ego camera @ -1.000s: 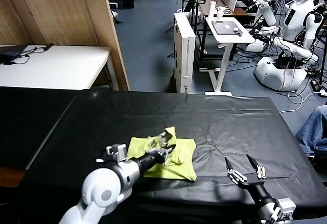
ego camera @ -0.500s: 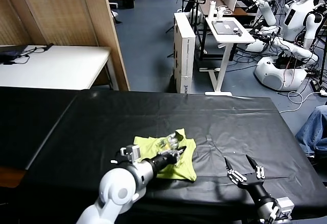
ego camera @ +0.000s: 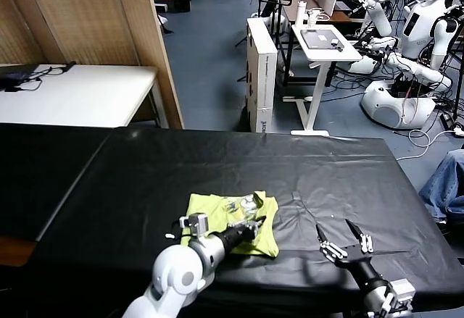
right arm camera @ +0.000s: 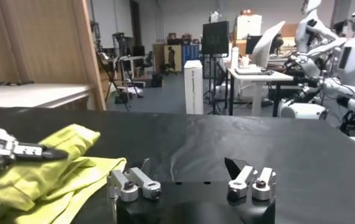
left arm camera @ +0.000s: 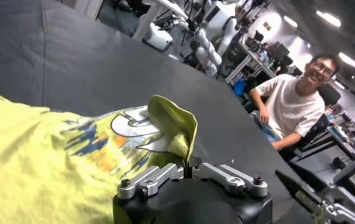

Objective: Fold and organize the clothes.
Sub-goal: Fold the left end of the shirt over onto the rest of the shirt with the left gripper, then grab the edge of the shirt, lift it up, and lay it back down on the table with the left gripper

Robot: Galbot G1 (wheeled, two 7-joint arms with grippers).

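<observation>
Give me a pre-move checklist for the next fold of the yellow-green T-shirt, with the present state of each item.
1. T-shirt lies wholly on the black table: ok.
2. Left claw has a grip on the shirt: ok, it is shut on a raised fold.
3. Right claw is clear of the shirt: ok, open, on its right above bare table.
4. Shirt lies flat for a neat fold: not ok, it is bunched and creased.
5. Both sleeves located: cannot tell.

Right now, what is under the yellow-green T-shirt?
The T-shirt lies on the black table cover. The left gripper pinches a raised fold. Whatever lies beneath the shirt's layers is hidden.
</observation>
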